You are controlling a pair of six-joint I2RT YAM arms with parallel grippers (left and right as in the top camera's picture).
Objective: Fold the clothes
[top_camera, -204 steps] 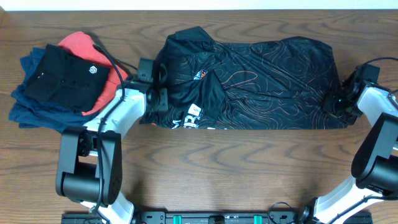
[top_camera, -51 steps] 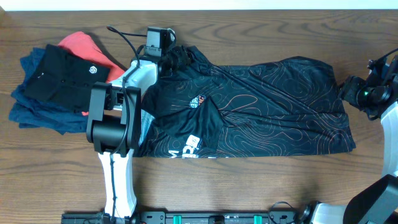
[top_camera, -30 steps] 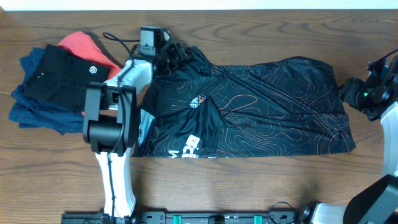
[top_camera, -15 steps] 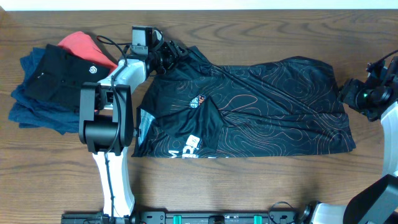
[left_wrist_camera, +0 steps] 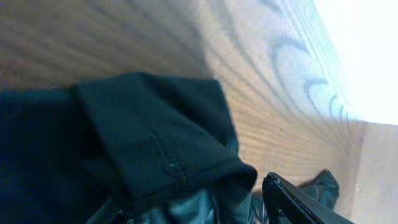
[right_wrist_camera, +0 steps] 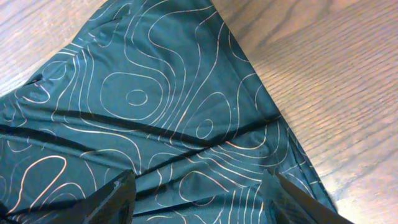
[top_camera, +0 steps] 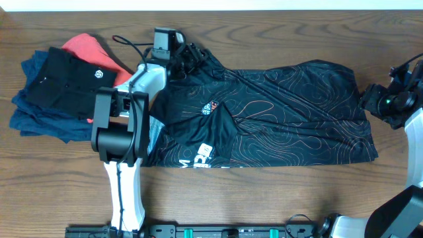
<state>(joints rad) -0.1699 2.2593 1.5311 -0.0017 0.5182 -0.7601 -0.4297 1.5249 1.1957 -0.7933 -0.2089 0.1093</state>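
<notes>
Shirt: spread mostly flat on the table, long axis running left to right, white lettering at the near-left edge. It spans the gap between my two arms.

Left gripper: at the shirt's far-left corner. The cloth bunches and rises there. The wrist view shows a stitched cuff folded up against one dark finger; the other finger is out of view. I judge the jaws part open at that corner.

Right gripper: fingers spread apart and holding nothing. It sits over the shirt's right end, far corner, with bare wood just beyond the hem.

Each arm is at its own end, so a fold along the long axis looks workable once both pinch.

Stack of folded clothes: left of the shirt, near my left arm.
</notes>
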